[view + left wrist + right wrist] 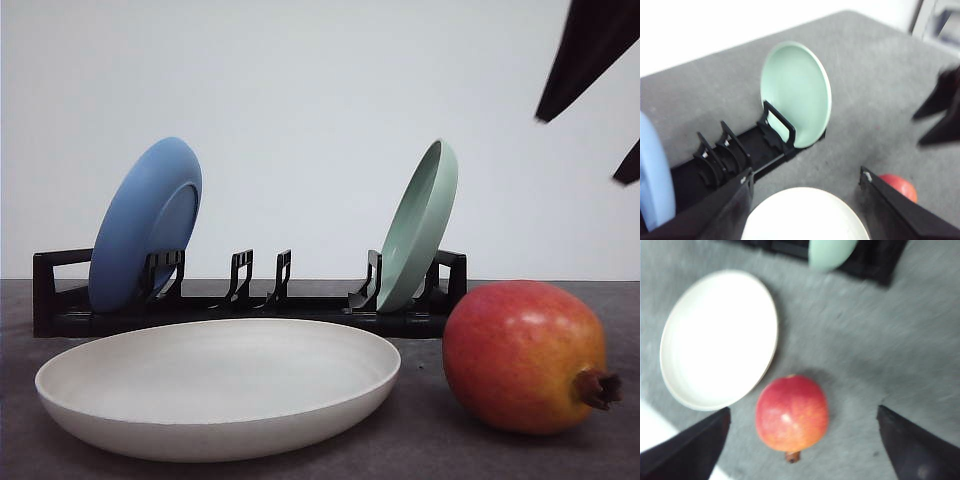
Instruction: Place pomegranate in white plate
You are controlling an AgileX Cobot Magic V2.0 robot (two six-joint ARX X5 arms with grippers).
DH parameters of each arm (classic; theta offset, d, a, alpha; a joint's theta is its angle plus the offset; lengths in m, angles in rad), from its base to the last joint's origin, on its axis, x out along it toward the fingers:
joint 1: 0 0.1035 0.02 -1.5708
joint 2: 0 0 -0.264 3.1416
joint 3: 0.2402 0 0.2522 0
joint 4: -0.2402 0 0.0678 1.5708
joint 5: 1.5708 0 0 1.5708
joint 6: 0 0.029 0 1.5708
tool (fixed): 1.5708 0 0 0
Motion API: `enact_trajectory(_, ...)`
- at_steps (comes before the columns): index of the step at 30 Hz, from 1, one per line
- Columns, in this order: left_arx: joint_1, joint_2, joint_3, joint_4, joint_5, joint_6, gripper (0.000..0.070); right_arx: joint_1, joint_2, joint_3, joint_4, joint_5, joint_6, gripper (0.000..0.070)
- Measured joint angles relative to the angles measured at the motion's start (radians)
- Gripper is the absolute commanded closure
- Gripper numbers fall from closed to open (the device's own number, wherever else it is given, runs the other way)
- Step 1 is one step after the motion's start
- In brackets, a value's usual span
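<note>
Nearest the front camera: white plate (pixel 218 388), flat on the grey table (pixel 420 440), bare inside. Just to its right, apart by a narrow strip of table, pomegranate (pixel 525 356), resting on its side with the brown crown stub pointing right. Not in the plate; not held.

Behind both: black dish rack (pixel 250 310), running across the table. Blue plate (pixel 145 224) stood on edge at the rack's left end, leaning right. Pale green plate (pixel 418 227) stood on edge near the right end, also leaning right. Middle slots between them without plates.

Right gripper (pixel 802 440), seen from the right wrist camera: fingers (pixel 687 447) spread wide, one to each side of the pomegranate (pixel 792 412), with clear table between fruit and each finger. No contact, nothing held. White plate (pixel 717 337) beside the fruit in that view, close but not touching. Dark arm parts also visible at the upper right of the front view, well above the fruit.

Left gripper (pixel 805 210), seen from the left wrist camera: fingers (pixel 727 210) wide apart, nothing between them, positioned over the far edge of the white plate (pixel 805 217). Rack (pixel 735 155) and green plate (pixel 797 92) beyond; pomegranate (pixel 900 186) partly hidden behind one finger.
</note>
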Motion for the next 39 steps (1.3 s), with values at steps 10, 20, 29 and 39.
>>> enact_trajectory(10, 0.001, -0.027, 0.0, -0.027, 0.0, -0.019, 0.0305, 0.147, 0.137, 0.0, 0.022, 0.096, 0.04, 0.0064)
enact_trajectory(20, 0.001, -0.026, 0.0, -0.028, 0.0, -0.035, 0.0306, 0.259, 0.286, 0.002, 0.047, 0.174, 0.096, 0.001)
enact_trajectory(29, 0.001, -0.026, 0.0, -0.028, 0.0, -0.044, 0.0306, 0.315, 0.377, 0.002, 0.079, 0.22, 0.132, 0.0009)
enact_trajectory(39, 0.002, -0.026, 0.0, -0.028, 0.0, -0.044, 0.0306, 0.336, 0.429, 0.002, 0.085, 0.252, 0.15, 0.0208)
